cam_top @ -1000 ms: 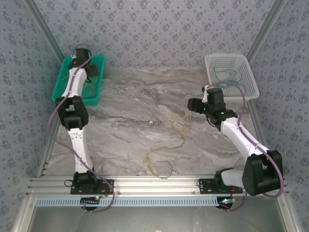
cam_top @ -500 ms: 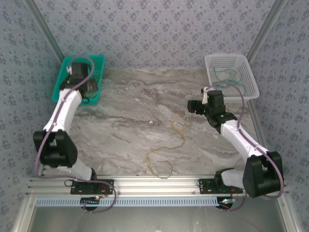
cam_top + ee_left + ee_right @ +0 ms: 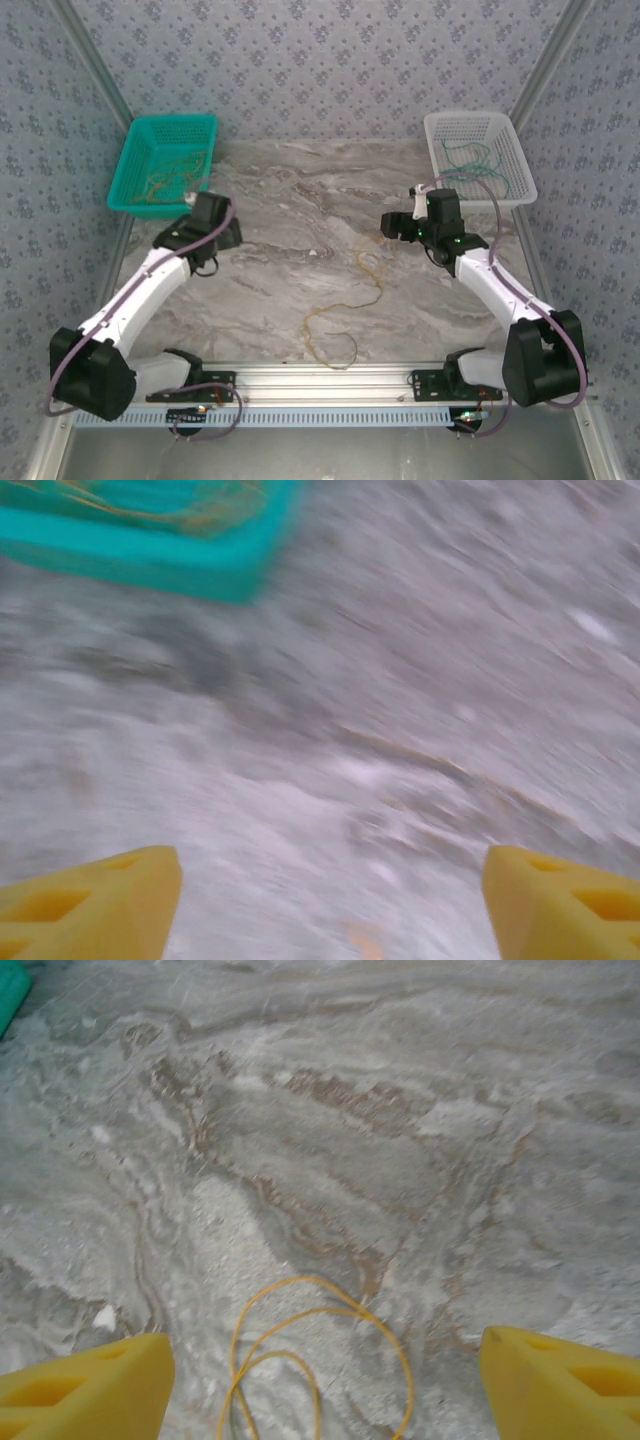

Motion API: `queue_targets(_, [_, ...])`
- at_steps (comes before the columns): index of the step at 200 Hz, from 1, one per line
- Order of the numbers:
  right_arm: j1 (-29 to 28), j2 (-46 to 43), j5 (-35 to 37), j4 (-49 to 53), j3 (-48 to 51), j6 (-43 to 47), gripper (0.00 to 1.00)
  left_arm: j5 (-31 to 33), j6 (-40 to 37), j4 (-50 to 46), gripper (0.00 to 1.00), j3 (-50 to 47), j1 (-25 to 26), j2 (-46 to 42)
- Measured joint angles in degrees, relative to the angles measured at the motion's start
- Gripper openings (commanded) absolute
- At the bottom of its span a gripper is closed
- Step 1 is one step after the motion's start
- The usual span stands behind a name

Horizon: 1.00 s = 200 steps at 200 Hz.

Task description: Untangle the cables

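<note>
My right gripper [image 3: 325,1380] has its two yellow fingers [image 3: 85,1380] spread wide, with nothing pinched between them. In the gap between them, on the marble tabletop [image 3: 400,1110], lie the curled loops of an orange cable [image 3: 297,1280]. The loops sit close to the fingertips, and neither finger touches them. From above, that strand runs away from these fingers in loose bends and ends in a larger loop near the table's near edge, between my two arms.

My left gripper [image 3: 330,900] is also spread wide and holds nothing. Its wrist view is blurred, and I see bare marble between and ahead of its fingers [image 3: 90,900]. Ahead of them and off to their left stands a teal basket [image 3: 150,565], apart from the fingertips. Tan strands [image 3: 165,182] lie curled on its floor.

A white basket [image 3: 475,117] stands behind my right fingers, on the wrist side, at the far corner of the table. A green strand [image 3: 470,155] lies inside it. The two grippers are well apart, and the orange cable is much nearer the right one.
</note>
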State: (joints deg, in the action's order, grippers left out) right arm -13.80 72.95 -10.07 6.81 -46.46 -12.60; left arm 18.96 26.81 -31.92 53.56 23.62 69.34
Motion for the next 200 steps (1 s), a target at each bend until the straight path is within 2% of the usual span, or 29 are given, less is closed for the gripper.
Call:
queue_targets(21, [0.00, 4.55, -2.54, 5.40, -2.27, -0.79, 0.72, -8.09, 0.28, 6.49, 0.67, -2.38, 7.74, 5.64])
queue_targets(48, [0.00, 9.99, -4.57, 11.93, -3.41, -1.27, 0.71, -14.97, -1.33, 13.81, 0.67, 0.09, 16.06, 17.92])
queue_targets(79, [0.04, 13.20, -6.88, 15.80, -3.34, -3.34, 0.70, -19.96, -3.06, 20.72, 0.66, 5.46, 21.94, 29.55])
queue_targets(93, [0.04, 14.36, -7.37, 16.31, -3.32, -4.70, 0.66, -21.79, -3.15, 24.22, 0.66, 6.71, 22.77, 32.63])
queue_targets(111, [0.04, 17.25, -8.17, 16.59, -3.56, -6.25, 0.55, -23.15, -2.97, 26.80, 0.63, 8.39, 22.88, 35.93])
queue_targets(132, [-0.20, 21.44, -8.13, 16.63, -3.72, -7.17, 0.32, -23.45, -2.91, 28.52, 0.63, 9.29, 22.84, 37.86])
queue_targets(163, [-1.22, 21.42, -8.46, 16.15, -4.09, -8.37, 0.02, -20.41, -2.71, 29.94, 0.63, 7.50, 22.77, 36.00])
queue_targets(200, [-3.80, 18.21, -9.73, 17.05, -6.80, -8.33, 0.00, -16.72, -1.64, 32.72, 0.64, 0.90, 21.29, 29.62])
